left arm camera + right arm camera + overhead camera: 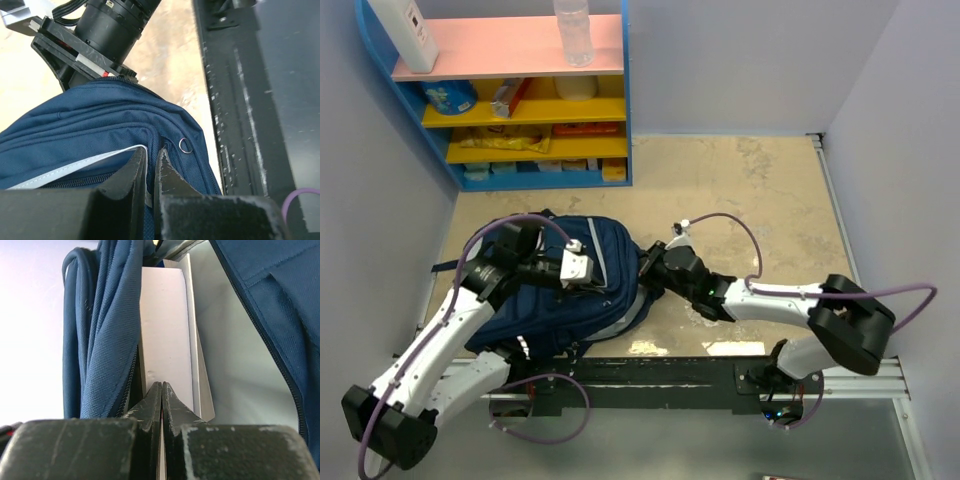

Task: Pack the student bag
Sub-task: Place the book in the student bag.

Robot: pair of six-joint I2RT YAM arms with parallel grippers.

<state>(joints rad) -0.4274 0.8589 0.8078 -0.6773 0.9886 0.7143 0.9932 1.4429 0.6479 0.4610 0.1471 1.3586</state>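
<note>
Left fingers (140, 169) tight on student bag (100, 120) seam; right fingers (155, 401) closed (inside its opening)

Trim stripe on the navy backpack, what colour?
Light grey: a thin trim stripe across the navy blue fabric backpack, clearest in the left wrist view.

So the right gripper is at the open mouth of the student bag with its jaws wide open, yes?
Not quite. The right gripper is at the open mouth of the student bag, but its jaws are shut, as the right wrist view shows.
</note>
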